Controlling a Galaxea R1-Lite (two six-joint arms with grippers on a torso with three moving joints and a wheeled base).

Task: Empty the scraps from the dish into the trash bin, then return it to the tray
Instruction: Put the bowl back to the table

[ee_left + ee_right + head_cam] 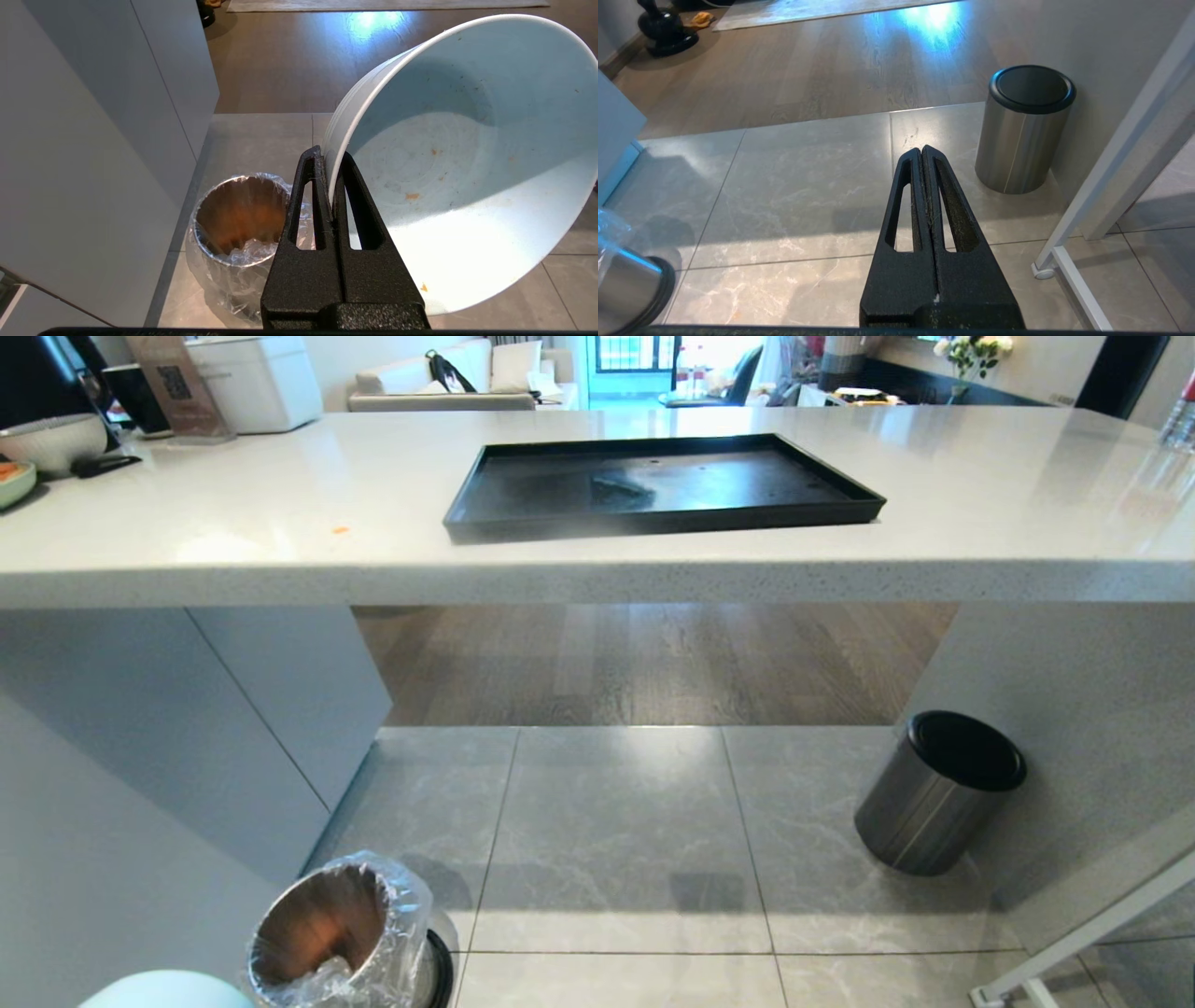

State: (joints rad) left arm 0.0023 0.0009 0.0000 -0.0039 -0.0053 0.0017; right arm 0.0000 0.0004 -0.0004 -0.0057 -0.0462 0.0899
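The pale blue dish (467, 186) hangs tilted on its side above the floor. My left gripper (331, 158) is shut on its rim, one finger inside and one outside. Only tiny orange flecks stick to the dish's inside; the scraps themselves are out of view. The trash bin (240, 219) with its clear liner stands on the tiles beside and below the dish, also low on the left in the head view (336, 933), next to a sliver of the dish (163, 989). The black tray (653, 485) lies bare on the counter. My right gripper (921, 151) is shut on nothing, over the floor tiles.
A brushed steel bin with a black top (938, 793) stands by the right wall. Near it is a white frame leg on a caster (1064, 261). The counter edge (597, 583) overhangs the floor. A grey bowl (51, 439) and green plate (14, 481) sit far left.
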